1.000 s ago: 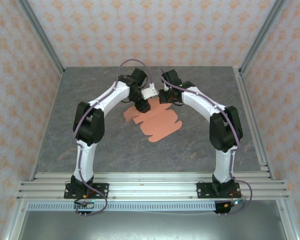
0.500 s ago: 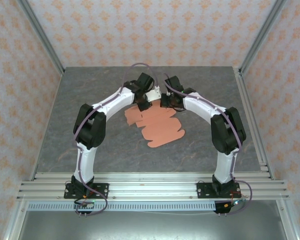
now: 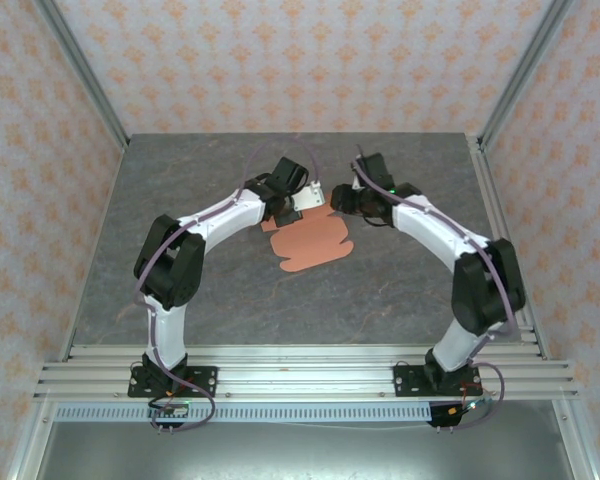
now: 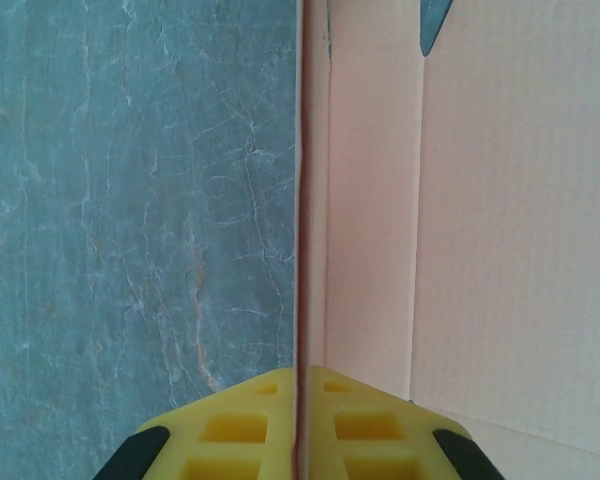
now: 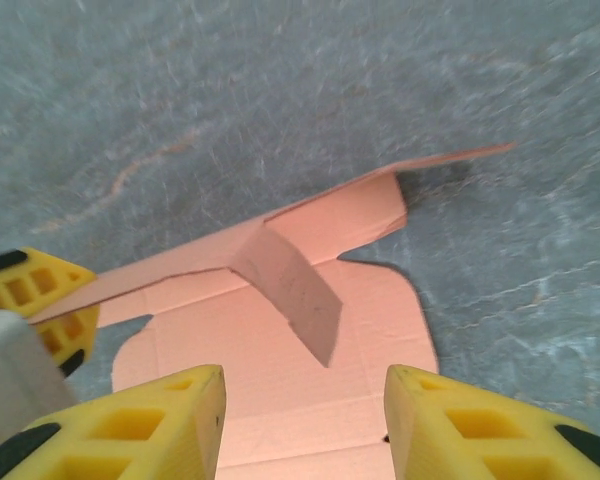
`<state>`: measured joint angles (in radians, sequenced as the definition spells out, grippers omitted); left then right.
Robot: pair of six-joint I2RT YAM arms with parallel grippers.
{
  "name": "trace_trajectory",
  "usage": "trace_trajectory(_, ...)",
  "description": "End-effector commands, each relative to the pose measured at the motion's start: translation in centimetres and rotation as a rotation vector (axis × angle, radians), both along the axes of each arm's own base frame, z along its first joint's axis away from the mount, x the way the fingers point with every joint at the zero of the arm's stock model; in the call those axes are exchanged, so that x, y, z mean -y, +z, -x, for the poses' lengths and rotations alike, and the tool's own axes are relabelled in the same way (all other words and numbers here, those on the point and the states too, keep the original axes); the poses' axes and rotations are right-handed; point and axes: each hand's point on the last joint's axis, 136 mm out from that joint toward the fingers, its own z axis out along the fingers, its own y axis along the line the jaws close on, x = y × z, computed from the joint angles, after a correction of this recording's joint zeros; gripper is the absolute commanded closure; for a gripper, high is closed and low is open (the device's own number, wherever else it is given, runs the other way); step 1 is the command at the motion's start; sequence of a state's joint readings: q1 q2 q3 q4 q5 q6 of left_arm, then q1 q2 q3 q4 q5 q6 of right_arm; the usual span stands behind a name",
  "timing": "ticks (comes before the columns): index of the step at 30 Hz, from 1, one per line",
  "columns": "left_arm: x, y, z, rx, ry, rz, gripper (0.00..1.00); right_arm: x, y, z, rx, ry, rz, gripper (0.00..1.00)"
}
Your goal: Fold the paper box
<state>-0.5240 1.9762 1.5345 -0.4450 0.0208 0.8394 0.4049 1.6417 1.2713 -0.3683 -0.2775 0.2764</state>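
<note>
The paper box (image 3: 312, 242) is a salmon-orange die-cut sheet lying mid-table, its far panel lifted upright. My left gripper (image 3: 294, 204) is shut on that raised panel. In the left wrist view the yellow fingers (image 4: 240, 420) pinch the panel's thin edge, and the rest of the paper box (image 4: 510, 200) lies flat to the right. My right gripper (image 3: 337, 201) hovers just right of the raised panel, open, with nothing between its fingers (image 5: 170, 420). Below it, the paper box (image 5: 380, 310) shows a small inner flap standing up, with the left gripper's yellow finger (image 5: 45, 290) at the left.
Grey marbled tabletop (image 3: 200, 280) surrounds the sheet on all sides. Patterned walls and aluminium posts (image 3: 510, 80) enclose the table. A metal rail (image 3: 300, 370) carrying the arm bases runs along the near edge.
The left gripper closed on the sheet's far panel and held it upright. The right gripper opened, let go and drew back to the right. The sheet shifted slightly left.
</note>
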Motion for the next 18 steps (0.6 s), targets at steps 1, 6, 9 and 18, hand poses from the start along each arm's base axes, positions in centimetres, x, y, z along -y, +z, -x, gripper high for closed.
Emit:
trace_trajectory(1,-0.2,0.3,0.0,0.013,-0.038,-0.055,0.92,3.6,3.2,-0.9,0.086,-0.045,-0.06,0.52)
trace_trajectory(6,0.4,0.3,0.0,-0.027,-0.073,-0.031,0.92,7.2,2.4,-2.7,0.083,-0.031,-0.041,0.49)
trace_trajectory(9,0.6,0.5,-0.5,-0.031,-0.086,-0.03,0.91,7.6,0.6,-4.5,0.057,0.016,-0.033,0.48)
trace_trajectory(18,0.0,0.0,-2.9,-0.096,-0.095,-0.006,0.9,8.2,-2.6,-10.5,-0.004,0.097,0.022,0.51)
